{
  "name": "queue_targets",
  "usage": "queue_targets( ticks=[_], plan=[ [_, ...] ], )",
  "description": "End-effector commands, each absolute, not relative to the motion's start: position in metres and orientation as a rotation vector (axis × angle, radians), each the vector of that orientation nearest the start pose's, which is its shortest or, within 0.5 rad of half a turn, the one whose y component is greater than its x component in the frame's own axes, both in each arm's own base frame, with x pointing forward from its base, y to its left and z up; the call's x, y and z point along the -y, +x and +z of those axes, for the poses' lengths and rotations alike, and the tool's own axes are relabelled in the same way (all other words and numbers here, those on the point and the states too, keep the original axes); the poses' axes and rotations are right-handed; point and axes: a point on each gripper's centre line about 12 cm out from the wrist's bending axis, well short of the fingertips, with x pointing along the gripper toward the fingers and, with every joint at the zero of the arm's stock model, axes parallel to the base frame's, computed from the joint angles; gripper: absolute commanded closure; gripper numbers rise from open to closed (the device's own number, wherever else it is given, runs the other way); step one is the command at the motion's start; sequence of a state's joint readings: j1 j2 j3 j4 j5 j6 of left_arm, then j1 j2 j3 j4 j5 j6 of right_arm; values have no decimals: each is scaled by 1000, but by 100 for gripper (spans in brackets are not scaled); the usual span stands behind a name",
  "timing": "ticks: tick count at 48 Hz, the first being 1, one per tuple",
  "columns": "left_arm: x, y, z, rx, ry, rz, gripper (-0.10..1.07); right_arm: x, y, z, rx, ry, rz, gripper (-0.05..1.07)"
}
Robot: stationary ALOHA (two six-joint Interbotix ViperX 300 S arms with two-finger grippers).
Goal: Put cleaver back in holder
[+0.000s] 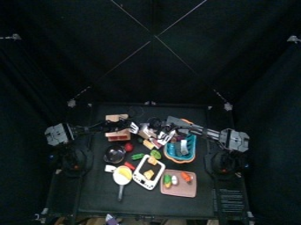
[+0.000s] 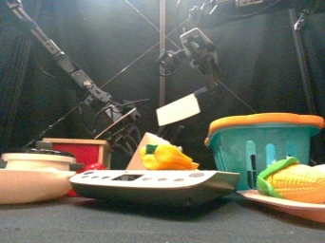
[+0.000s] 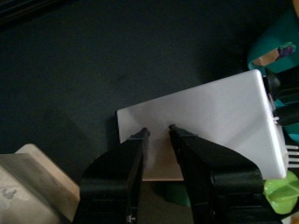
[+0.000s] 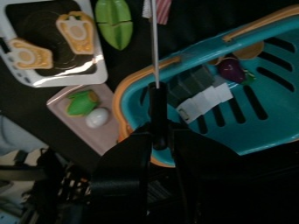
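Black curtains [image 1: 70,53] close the pen at the back and sides, hanging in soft vertical folds. From above, thin pale lines [image 1: 177,22] cross at the back and meet near the middle (cords or rods, hard to tell which). The small black table [image 1: 112,112] sits in the centre on a dark floor [image 1: 35,189]. From table height a bright glare [image 2: 143,11] shows at the top against the cloth, and the dark tabletop [image 2: 152,228] runs across the foreground

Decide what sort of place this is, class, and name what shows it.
Probably a robot test pen set up as a toy kitchen: black curtains hang behind and beside a small table with play food such as corn and a teal basket.
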State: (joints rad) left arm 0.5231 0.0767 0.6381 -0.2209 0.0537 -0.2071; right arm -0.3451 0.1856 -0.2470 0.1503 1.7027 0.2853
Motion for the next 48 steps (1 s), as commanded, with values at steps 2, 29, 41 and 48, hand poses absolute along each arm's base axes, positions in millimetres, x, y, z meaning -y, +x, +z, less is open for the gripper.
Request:
queue_targets(
  ticks=[2,29,41,48],
  plan=[
    [-193,334,136,-660,-615,652,27,129,391,335,-1555,596,-373,45],
    [-189,328,135,-666,-616,653,27,139,388,316,-1620,595,-417,45],
    [-189,328,135,-668,-616,652,27,139,386,311,-1637,592,-422,45],
    [-190,328,135,-666,-618,653,27,140,387,309,-1642,591,-428,45]
  ],
)
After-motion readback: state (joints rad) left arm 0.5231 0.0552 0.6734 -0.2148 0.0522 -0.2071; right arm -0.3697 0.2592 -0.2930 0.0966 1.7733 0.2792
